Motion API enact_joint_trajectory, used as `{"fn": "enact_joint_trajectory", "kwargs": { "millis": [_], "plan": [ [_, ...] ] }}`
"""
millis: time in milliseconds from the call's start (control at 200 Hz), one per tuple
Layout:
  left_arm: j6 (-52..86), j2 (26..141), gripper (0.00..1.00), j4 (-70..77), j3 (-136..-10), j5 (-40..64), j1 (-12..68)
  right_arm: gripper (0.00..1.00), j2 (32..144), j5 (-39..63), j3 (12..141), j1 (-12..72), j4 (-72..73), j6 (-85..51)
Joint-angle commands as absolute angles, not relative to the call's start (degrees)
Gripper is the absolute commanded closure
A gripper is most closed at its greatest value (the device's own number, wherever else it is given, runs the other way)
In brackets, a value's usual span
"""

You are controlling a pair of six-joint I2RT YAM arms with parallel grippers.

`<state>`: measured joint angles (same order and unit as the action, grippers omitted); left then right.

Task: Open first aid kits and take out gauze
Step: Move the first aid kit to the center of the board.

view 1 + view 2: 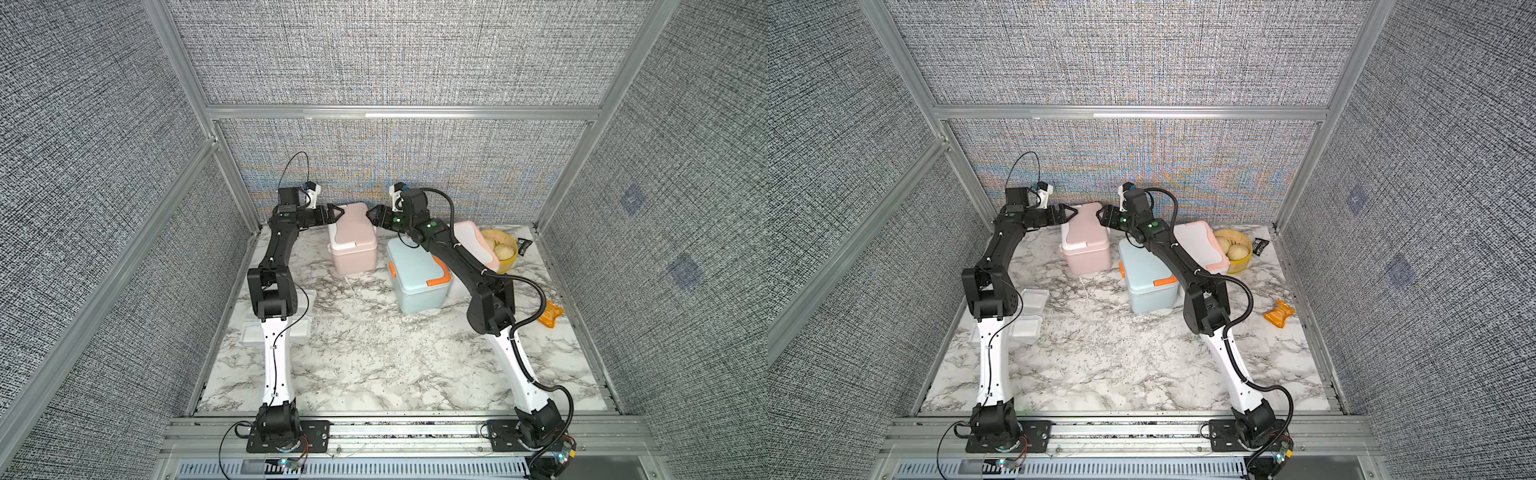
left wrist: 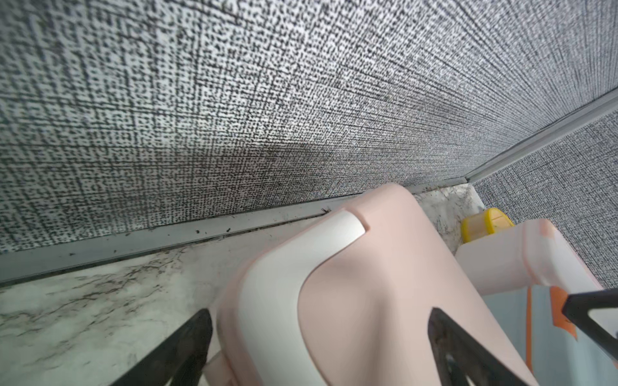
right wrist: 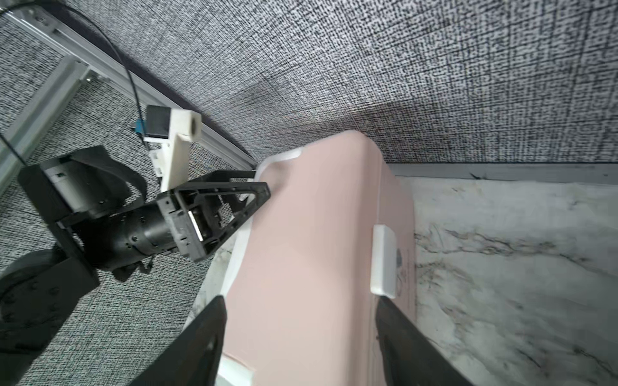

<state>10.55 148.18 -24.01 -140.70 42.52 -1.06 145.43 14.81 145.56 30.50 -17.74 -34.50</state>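
Tools: left gripper [image 1: 340, 212] spread wide, right gripper [image 1: 370, 216] part-spread, grip unclear. Both flank pink kit [image 1: 353, 249] lid by back wall [image 1: 395, 166].
Risk: latch [image 3: 384, 264] looks fastened, so pull could lift or tip whole kit.
Count: three kits: pink, blue kit [image 1: 415, 266], white kit [image 1: 473, 237]. Gauze [image 1: 1034, 301]: none showing; open clear plastic case beside left arm [image 1: 274, 266].

We log left arm [image 1: 272, 253] and right arm [image 1: 461, 262]: white lower links, black joints, green wrist lights [image 1: 432, 225]; left claw [image 1: 340, 212], right claw [image 1: 370, 217] black, triangular; thin cable [image 1: 297, 153] left, ribbed hose [image 1: 543, 297] right.
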Motion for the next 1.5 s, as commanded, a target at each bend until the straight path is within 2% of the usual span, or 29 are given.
{"fn": "enact_joint_trajectory", "kwargs": {
  "millis": [0, 225, 370, 655, 846, 1201, 1496],
  "plan": [
    [8.8, 146.5, 0.01, -22.8, -139.0, 44.4, -0.7, 0.28, 145.4, 13.3, 147.3, 30.7, -24.1, -30.8],
    [9.4, 142.1, 0.02, -19.0, -131.8, 45.6, -0.4, 0.34, 146.9, 13.8, 148.7, 30.3, -28.9, -28.3],
    [9.1, 140.4, 0.02, -18.2, -129.4, 45.0, -0.4, 0.37, 148.3, 17.8, 150.4, 30.4, -29.3, -28.0],
    [10.5, 139.5, 0.02, -16.5, -127.1, 43.7, -0.4, 0.37, 149.7, 24.1, 152.1, 32.1, -29.4, -27.0],
    [12.1, 137.2, 0.02, -14.0, -121.8, 43.9, -0.4, 0.37, 148.5, 23.5, 151.3, 33.7, -31.5, -25.5],
    [23.4, 117.7, 0.04, 2.7, -89.1, 37.7, 1.0, 0.37, 141.1, 19.4, 141.9, 35.0, -34.9, -24.3],
    [26.4, 103.7, 0.04, 5.7, -72.8, 34.0, 3.2, 0.37, 136.3, 18.8, 133.7, 36.3, -36.2, -24.6]
  ]
}}
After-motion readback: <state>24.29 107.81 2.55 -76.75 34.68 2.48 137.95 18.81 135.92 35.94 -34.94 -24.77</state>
